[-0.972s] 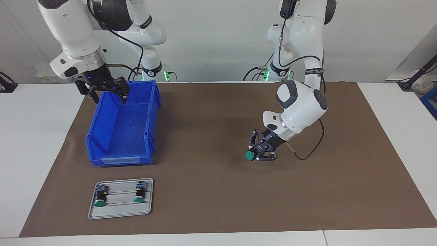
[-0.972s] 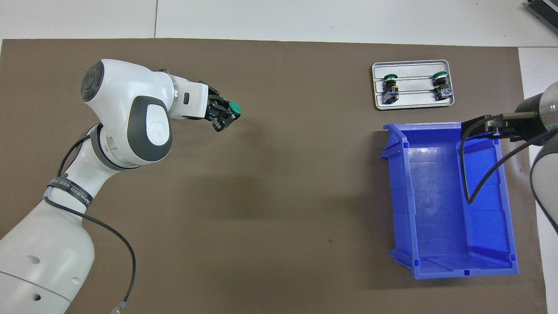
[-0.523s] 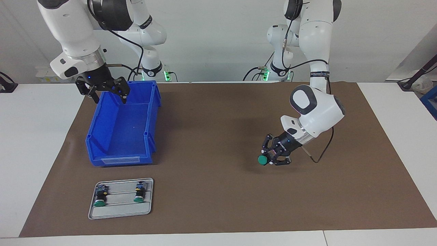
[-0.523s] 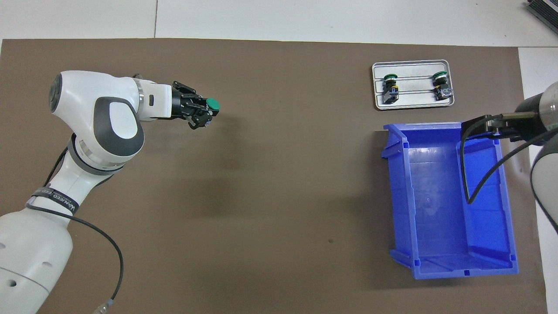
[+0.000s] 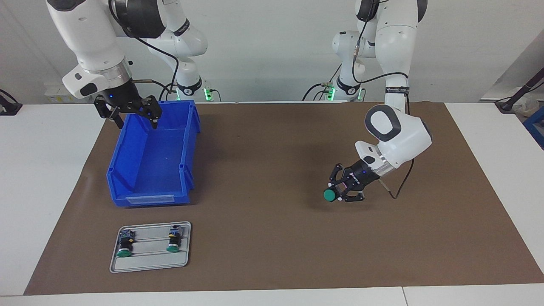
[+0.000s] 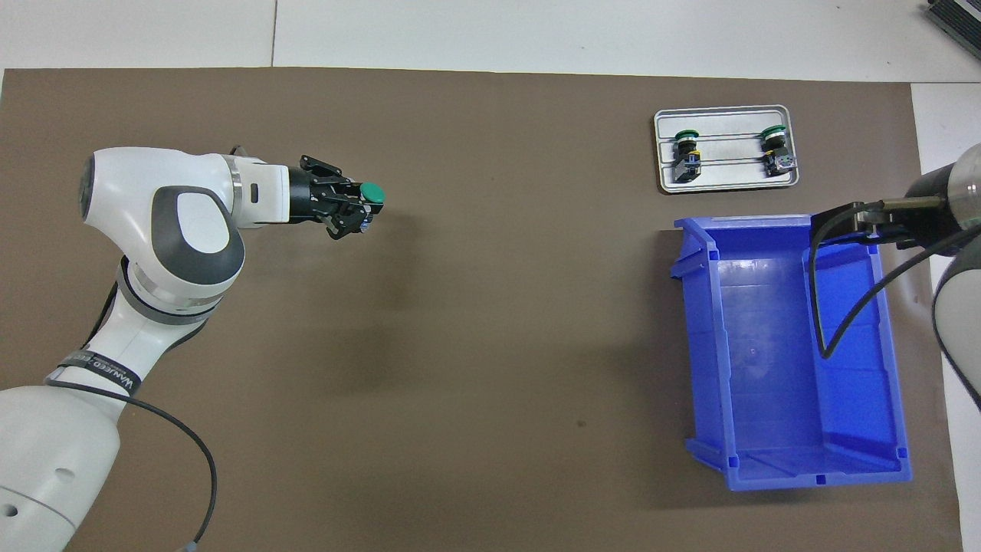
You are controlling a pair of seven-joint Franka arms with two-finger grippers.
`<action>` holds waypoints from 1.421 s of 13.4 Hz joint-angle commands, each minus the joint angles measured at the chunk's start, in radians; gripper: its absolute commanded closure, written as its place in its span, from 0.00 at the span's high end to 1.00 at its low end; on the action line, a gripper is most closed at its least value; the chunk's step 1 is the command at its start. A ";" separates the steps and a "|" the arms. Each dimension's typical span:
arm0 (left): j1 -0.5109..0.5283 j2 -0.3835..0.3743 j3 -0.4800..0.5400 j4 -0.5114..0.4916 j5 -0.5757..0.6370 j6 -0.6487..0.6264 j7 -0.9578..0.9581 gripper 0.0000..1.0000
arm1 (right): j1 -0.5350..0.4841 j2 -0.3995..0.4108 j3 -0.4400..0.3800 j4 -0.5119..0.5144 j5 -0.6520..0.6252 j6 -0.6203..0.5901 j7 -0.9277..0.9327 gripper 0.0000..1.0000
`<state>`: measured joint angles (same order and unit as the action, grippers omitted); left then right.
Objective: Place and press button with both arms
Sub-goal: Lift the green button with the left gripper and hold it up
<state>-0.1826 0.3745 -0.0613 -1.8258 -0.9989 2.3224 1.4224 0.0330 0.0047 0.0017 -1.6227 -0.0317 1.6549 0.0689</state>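
My left gripper (image 5: 341, 192) is shut on a button (image 5: 329, 195) with a green cap. It holds the button on its side, low over the brown mat, toward the left arm's end of the table. The overhead view shows the same gripper (image 6: 354, 208) and the cap (image 6: 372, 193) sticking out past the fingertips. Two more buttons (image 5: 124, 246) (image 5: 173, 242) lie on a grey tray (image 5: 148, 265), which is farther from the robots than the blue bin. My right gripper (image 5: 136, 120) waits open and empty over the bin's end nearest the tray.
The empty blue bin (image 5: 146, 199) stands toward the right arm's end of the table and also shows in the overhead view (image 6: 766, 360). The tray (image 6: 728, 121) lies just past it. The brown mat (image 5: 263, 238) covers the middle of the table.
My left gripper has carried the button toward the left arm's end of the table, and its wrist has turned. The right arm has not moved.
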 commanded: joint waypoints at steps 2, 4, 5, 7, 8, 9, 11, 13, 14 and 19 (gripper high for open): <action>0.020 -0.048 -0.012 -0.061 -0.075 0.014 0.078 0.00 | -0.005 -0.003 0.001 -0.003 0.016 -0.007 -0.021 1.00; 0.017 -0.049 -0.012 -0.066 -0.095 0.011 0.086 0.00 | -0.005 -0.003 0.001 -0.003 0.018 -0.007 -0.021 1.00; 0.017 -0.051 -0.012 -0.069 -0.113 0.011 0.101 0.00 | -0.005 -0.003 0.001 -0.003 0.018 -0.007 -0.021 1.00; 0.017 -0.051 -0.014 -0.072 -0.156 0.005 0.159 0.00 | -0.005 -0.003 0.001 -0.003 0.018 -0.007 -0.021 1.00; 0.018 -0.052 -0.014 -0.081 -0.174 -0.006 0.190 0.00 | -0.005 -0.003 0.001 -0.003 0.018 -0.007 -0.021 1.00; 0.032 -0.058 -0.012 -0.093 -0.222 -0.027 0.219 0.00 | -0.005 -0.003 0.001 -0.003 0.016 -0.007 -0.021 1.00; 0.067 -0.066 -0.012 -0.121 -0.315 -0.076 0.308 0.00 | -0.005 -0.003 0.001 -0.003 0.018 -0.007 -0.021 1.00; 0.077 -0.066 -0.012 -0.122 -0.331 -0.090 0.355 0.00 | -0.005 -0.003 0.001 -0.003 0.018 -0.007 -0.021 1.00; 0.080 -0.066 -0.014 -0.124 -0.358 -0.090 0.372 0.00 | -0.005 -0.003 0.003 -0.003 0.018 -0.007 -0.021 1.00; 0.019 -0.051 -0.014 -0.184 -0.676 -0.080 0.673 0.00 | -0.005 -0.003 0.001 -0.003 0.018 -0.007 -0.021 1.00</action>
<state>-0.1424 0.3433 -0.0809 -1.9727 -1.6026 2.2420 2.0176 0.0330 0.0047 0.0017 -1.6227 -0.0317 1.6549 0.0689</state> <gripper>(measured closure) 0.670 0.000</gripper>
